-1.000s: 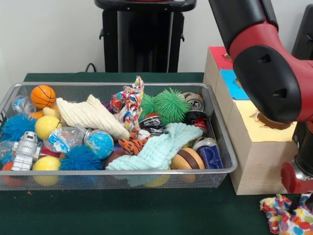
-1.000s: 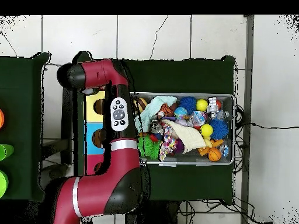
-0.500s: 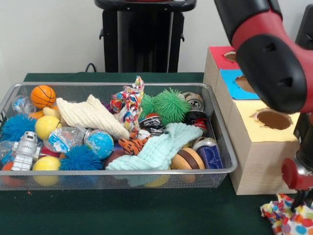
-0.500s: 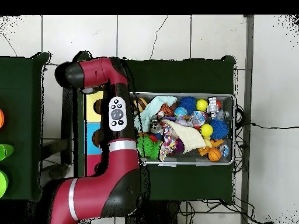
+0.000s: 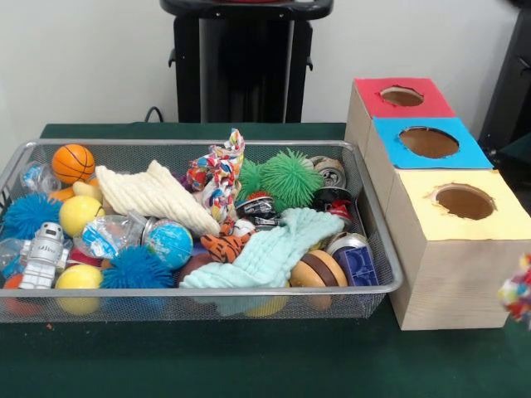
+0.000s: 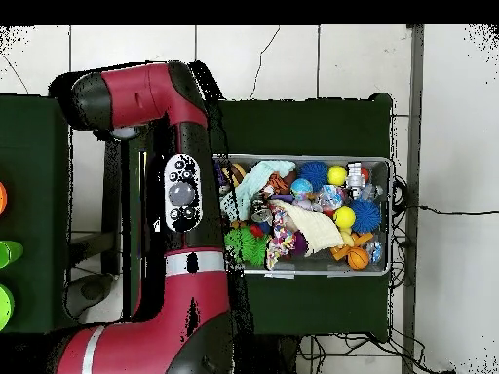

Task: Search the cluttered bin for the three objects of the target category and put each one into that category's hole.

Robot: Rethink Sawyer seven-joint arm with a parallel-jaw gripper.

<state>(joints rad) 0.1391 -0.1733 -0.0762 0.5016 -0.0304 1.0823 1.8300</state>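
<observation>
You cannot tell from either view how the jaws stand: in the front view the gripper itself is out of frame, and in the overhead view the red and black arm (image 6: 180,195) covers it. At the right edge of the front view, low down, a scrap of multicoloured patterned cloth (image 5: 518,294) shows off the table, so it is probably carried, though nothing gripping it shows. It sits beside the wooden box with red, blue and yellow tops (image 5: 465,265), below the level of the round yellow-topped hole (image 5: 463,201), which looks like a lift up from the table. Which hole is right for cloth I cannot say. In the silver wire-mesh bin (image 5: 377,249) near frame centre, a similar knotted multicoloured rag (image 5: 217,174) stands upright among the toys, likely another target.
</observation>
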